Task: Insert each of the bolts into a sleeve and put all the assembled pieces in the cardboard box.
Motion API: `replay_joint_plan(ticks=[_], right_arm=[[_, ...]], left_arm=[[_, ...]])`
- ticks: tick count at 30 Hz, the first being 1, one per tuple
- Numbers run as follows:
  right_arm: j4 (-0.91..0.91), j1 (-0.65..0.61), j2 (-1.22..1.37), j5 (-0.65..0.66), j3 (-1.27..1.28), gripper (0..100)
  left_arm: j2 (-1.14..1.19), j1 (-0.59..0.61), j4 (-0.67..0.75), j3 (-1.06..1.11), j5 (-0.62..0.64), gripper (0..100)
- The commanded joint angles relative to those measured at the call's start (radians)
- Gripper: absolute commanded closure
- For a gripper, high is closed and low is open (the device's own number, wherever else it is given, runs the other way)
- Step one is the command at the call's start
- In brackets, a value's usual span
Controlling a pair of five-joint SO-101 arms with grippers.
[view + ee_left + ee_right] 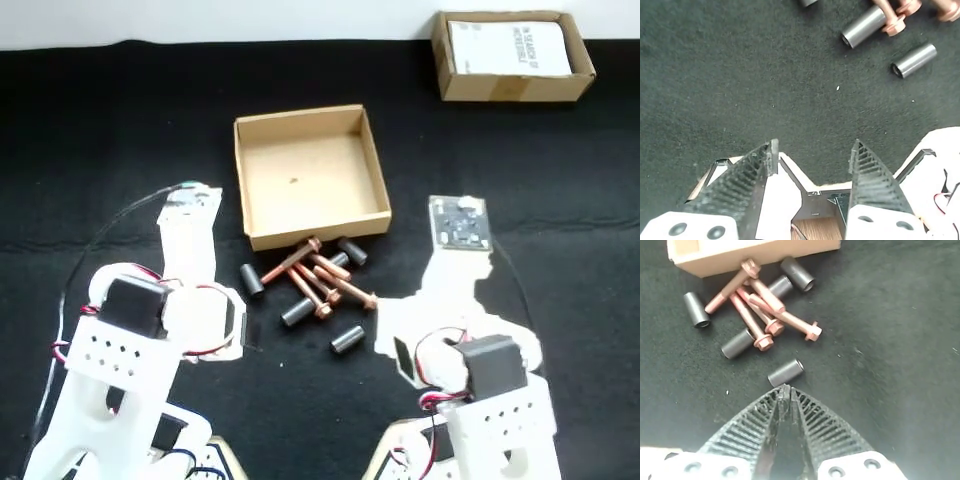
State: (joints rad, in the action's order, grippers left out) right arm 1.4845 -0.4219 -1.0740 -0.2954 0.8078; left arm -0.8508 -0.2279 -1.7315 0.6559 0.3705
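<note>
The right gripper (785, 390), its fingers pressed together, sits just behind one sleeve (785, 372). The copper bolts (785, 316) lie loose beyond it, by the cardboard box (740, 255). The left gripper (815, 147) stands parted over the black mat (740, 75).

Tally on the black worktop (120, 120). Dark sleeves (785, 372): five. Three lie loose and apart, and two are tucked in against the heap. Copper bolts (782, 316): four heads counted for certain. A fifth shank seems to lie in the crossed pile with its head covered, so four, possibly five. Cardboard boxes: two, an open box (320, 230) beside the heap and a far box (510, 88) holding one printed sheet (510, 48). White arms (130, 330): two.
</note>
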Motion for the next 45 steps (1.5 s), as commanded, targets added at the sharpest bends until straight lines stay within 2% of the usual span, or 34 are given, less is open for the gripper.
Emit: replay_joint_plan(ticks=[1, 8, 14, 19, 29, 39, 45], right_arm=[[-0.068, -0.084, 0.053, -0.008, 0.071, 98.8], [-0.094, -0.213, 0.371, -0.106, 0.071, 82.2], [-0.191, -0.217, 0.628, -0.11, -0.042, 86.8], [-0.255, -0.217, 0.769, -0.181, -0.076, 87.9], [-0.303, -0.216, 0.917, -0.186, -0.07, 87.9], [-0.409, -0.219, 0.969, -0.187, -0.081, 87.9], [-0.306, -0.223, 0.97, -0.249, -0.236, 87.9]], left_arm=[[0.002, -0.007, 0.06, 0.041, -0.002, 76], [0.002, -0.002, 0.14, 0.088, -0.002, 76], [0.157, 0.13, 0.19, 0.097, -0.011, 76], [0.308, 0.205, 0.19, 0.097, -0.063, 76], [0.334, 0.209, 0.249, 0.102, -0.064, 76], [0.334, 0.211, 0.242, 0.102, -0.064, 76], [0.328, 0.206, 0.245, 0.102, -0.066, 76]])
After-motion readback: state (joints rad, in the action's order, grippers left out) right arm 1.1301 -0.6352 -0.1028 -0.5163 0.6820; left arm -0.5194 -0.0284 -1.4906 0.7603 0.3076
